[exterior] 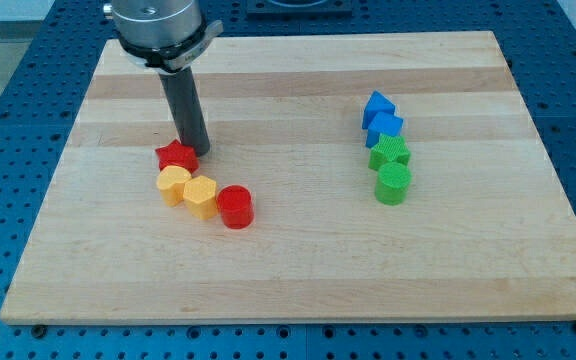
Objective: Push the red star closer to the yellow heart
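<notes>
Tip (pixel 196 150) touching red star (pixel 176 156), toward bench's (pixel 298 270) left edge.
Star just above yellow heart (pixel 174 185), touching it; yellow hexagon (pixel 200 196) and red cylinder (pixel 235 207) trailing right. No end effector fitted: plain rod, nothing to open or close.

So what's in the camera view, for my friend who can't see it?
My tip touches the red star, which sits against the yellow heart on a wooden board. A yellow hexagon and red cylinder follow; blue and green blocks stand at the view's right.
</notes>
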You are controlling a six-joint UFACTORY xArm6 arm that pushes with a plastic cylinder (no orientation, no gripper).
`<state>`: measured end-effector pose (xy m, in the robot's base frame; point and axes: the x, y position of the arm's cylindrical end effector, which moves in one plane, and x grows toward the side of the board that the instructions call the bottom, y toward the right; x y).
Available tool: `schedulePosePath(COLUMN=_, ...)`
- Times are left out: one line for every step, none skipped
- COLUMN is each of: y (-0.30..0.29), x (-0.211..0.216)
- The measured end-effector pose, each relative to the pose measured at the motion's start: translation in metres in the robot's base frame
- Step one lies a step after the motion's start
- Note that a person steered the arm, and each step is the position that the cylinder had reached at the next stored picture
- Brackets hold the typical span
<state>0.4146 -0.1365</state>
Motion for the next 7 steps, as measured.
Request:
schedulePosePath(y=-0.014, x=0.002)
schedulePosePath(y=-0.028, x=0.009)
schedulePosePath(y=-0.037, x=0.013)
schedulePosePath(y=-0.043, x=0.015)
schedulePosePath(y=-0.045, x=0.023)
schedulePosePath(y=-0.046, x=0.033)
schedulePosePath(y=-0.055, x=0.040)
